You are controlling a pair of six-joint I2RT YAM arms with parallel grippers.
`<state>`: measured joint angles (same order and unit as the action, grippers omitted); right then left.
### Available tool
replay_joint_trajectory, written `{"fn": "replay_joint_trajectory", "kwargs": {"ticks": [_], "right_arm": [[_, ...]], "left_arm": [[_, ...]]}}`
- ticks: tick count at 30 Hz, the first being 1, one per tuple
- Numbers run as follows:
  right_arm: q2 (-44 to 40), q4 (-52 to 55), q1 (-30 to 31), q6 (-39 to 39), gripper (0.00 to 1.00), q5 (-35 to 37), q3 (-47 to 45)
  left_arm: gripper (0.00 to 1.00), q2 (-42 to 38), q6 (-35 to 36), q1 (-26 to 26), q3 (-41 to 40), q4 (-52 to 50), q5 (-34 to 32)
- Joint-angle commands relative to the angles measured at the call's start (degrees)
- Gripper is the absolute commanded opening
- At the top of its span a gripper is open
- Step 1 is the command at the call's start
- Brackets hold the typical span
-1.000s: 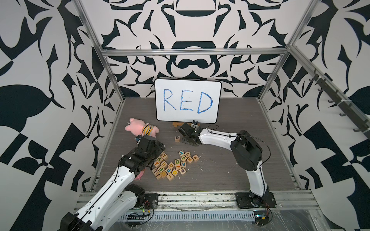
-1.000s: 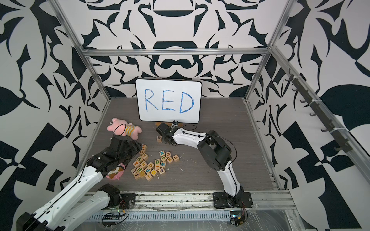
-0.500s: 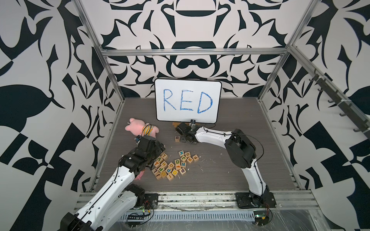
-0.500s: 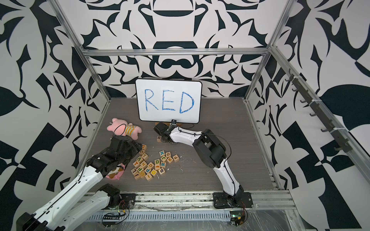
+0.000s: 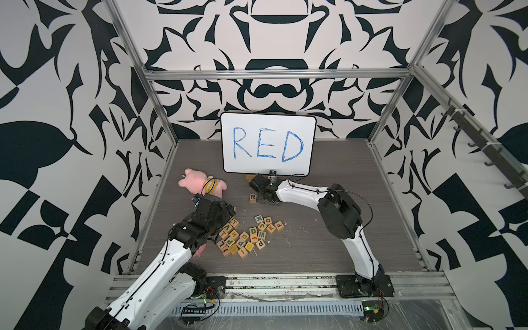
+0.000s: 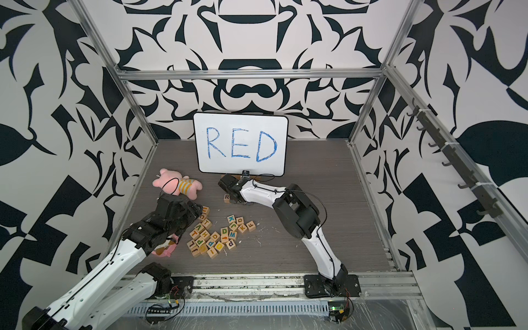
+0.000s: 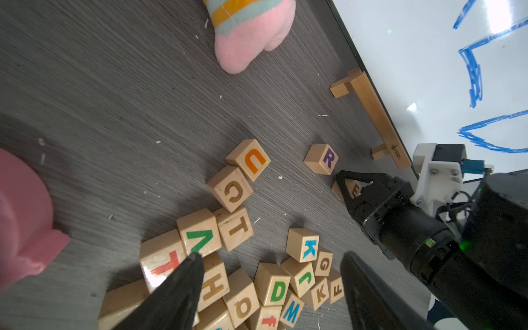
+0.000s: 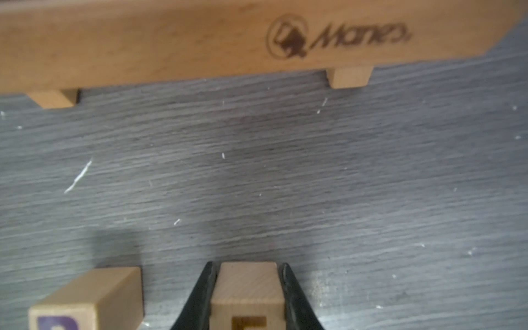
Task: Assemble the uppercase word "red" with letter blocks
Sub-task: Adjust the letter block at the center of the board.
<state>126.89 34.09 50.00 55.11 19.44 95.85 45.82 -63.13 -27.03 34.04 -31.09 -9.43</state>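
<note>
So the right arm (image 5: 340, 213) comes up from its base at the front, folds hard at the elbow, and runs its forearm low and almost flat toward the foot of the whiteboard (image 5: 268, 143). The right gripper (image 8: 248, 265) is angled down at the table (image 5: 314, 243), and its two black fingers are squeezed tight against opposite sides of the E block (image 8: 247, 291). Can't tell if that block is off the surface or just sitting on it. It's just beside the purple R block (image 5: 253, 197), with a small gap between them, and both are a little in front of the wooden stand (image 8: 200, 43) holding the board up. The left arm (image 5: 171, 257) stretches diagonally in from the front-left corner, wrist up near the pink plush toy (image 5: 200, 184). The left gripper (image 7: 270, 257) hangs over the pile of letter blocks (image 5: 245, 237) with its fingers spread wide, holding nothing. The green D block (image 7: 275, 288) is in that pile, well apart from the R and E.
</note>
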Motion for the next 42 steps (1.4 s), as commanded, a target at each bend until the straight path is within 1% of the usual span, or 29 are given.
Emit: {"fn": "replay_joint_trajectory", "kwargs": {"ticks": [1,7,15,32,42], "right_arm": [[-2.53,2.10,0.30,-1.69,0.20,0.12,1.69],[-1.27,4.04,1.48,-3.23,0.20,0.46,4.83],[0.80,3.70,1.99,-3.55,0.20,-0.27,7.11],[3.87,4.19,2.00,-3.51,0.22,-0.10,9.45],[4.11,4.71,2.05,-3.55,0.37,0.11,10.32]], "left_arm": [[0.80,0.01,0.64,-0.09,-0.96,-0.21,-0.07],[0.80,0.14,0.73,-0.07,-0.51,-0.55,-0.13],[0.79,0.66,0.90,-0.09,0.64,-2.44,-0.53],[0.79,1.37,0.99,-0.11,0.52,-1.69,-0.36],[0.80,1.20,0.82,-0.06,0.30,-1.75,-0.24]]}}
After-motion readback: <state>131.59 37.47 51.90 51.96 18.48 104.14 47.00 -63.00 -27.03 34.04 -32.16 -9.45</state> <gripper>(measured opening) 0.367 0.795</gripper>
